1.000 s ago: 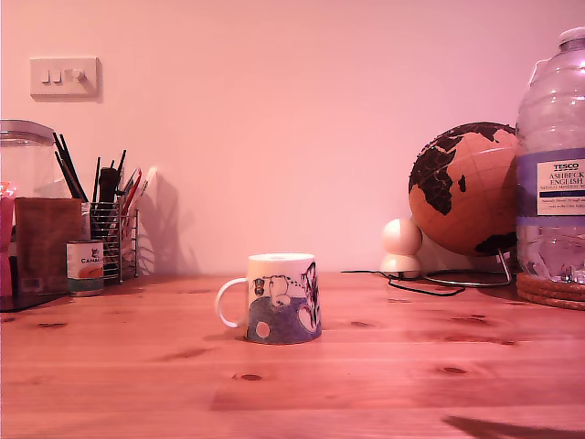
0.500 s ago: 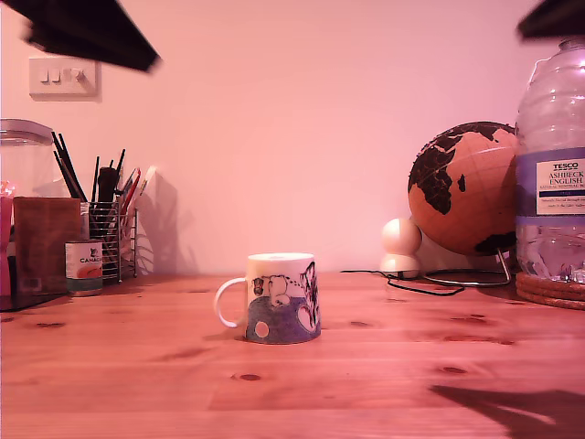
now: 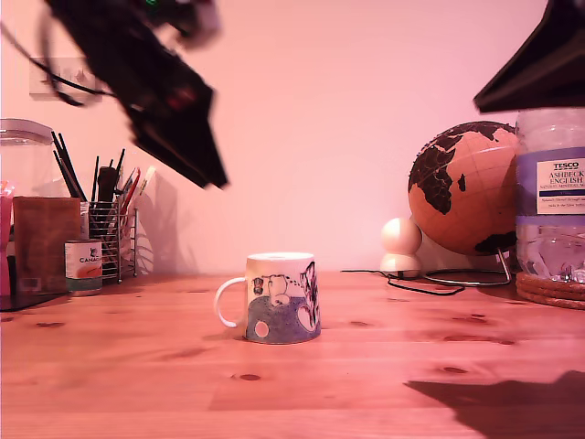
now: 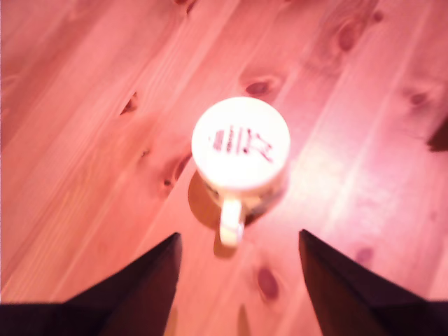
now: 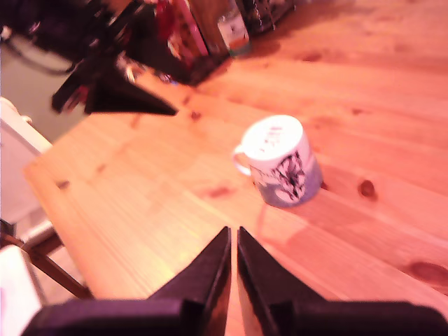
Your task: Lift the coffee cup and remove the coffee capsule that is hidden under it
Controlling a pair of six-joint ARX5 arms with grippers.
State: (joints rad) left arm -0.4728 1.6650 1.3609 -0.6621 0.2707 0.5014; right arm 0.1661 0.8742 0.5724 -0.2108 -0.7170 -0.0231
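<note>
The coffee cup point(image 3: 273, 297) stands upside down on the wooden worktop point(image 3: 366, 384), base up, its handle toward the exterior view's left. My first tool point(image 4: 238, 269) hangs high above the cup, well apart from it, jaws spread wide with the cup's handle seen between them. My second tool point(image 5: 234, 245) is also raised and well off to the side of the cup, fingers pressed together on nothing. Beyond the cup, near the wall, sits a globe point(image 3: 462, 187).
</note>
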